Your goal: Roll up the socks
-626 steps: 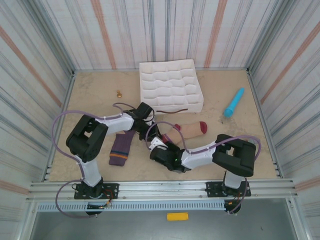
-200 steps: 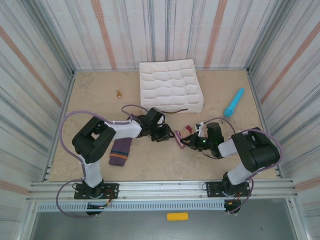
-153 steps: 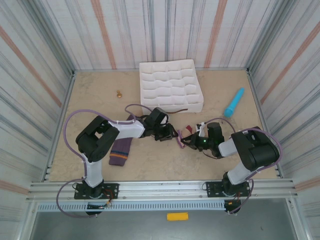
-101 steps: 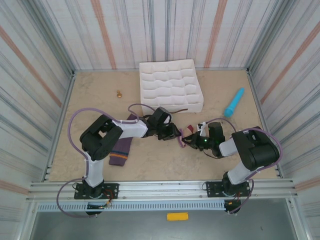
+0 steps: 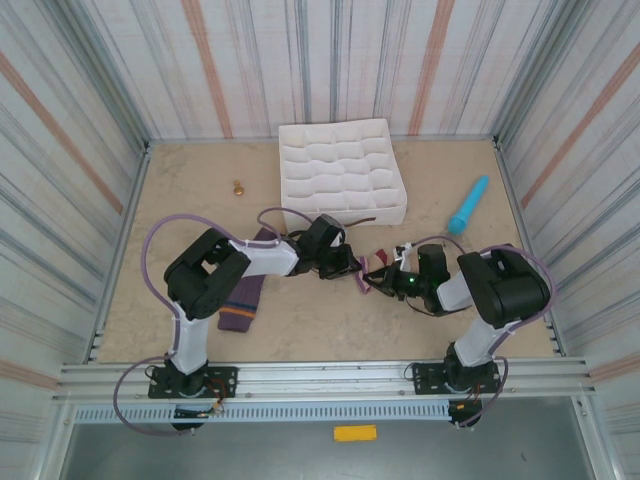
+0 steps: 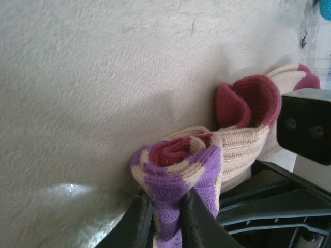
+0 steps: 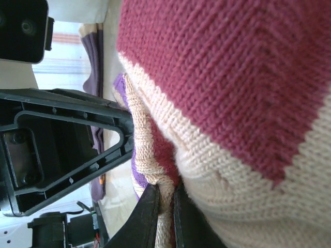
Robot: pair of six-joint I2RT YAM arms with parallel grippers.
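Note:
The beige sock (image 5: 368, 272) with dark red parts lies rolled up between my two grippers at the table's middle. My left gripper (image 5: 351, 267) is shut on the roll's purple-and-cream striped end (image 6: 173, 181); its fingers (image 6: 140, 219) pinch that fabric from both sides. From the right, my right gripper (image 5: 380, 281) is shut on a beige fold (image 7: 155, 170) of the same sock, with the dark red knit (image 7: 232, 77) close to the lens. The purple sock (image 5: 243, 298) lies flat on the table under the left arm, untouched.
A white compartment tray (image 5: 350, 213) stands behind the grippers. A turquoise stick-shaped object (image 5: 467, 205) lies at the right. A small brown piece (image 5: 238, 187) sits at the back left. Striped walls enclose the table.
My left gripper has slid right up to the roll and shut on its striped end. The right gripper has stayed shut on the sock, moving to the right and turning.

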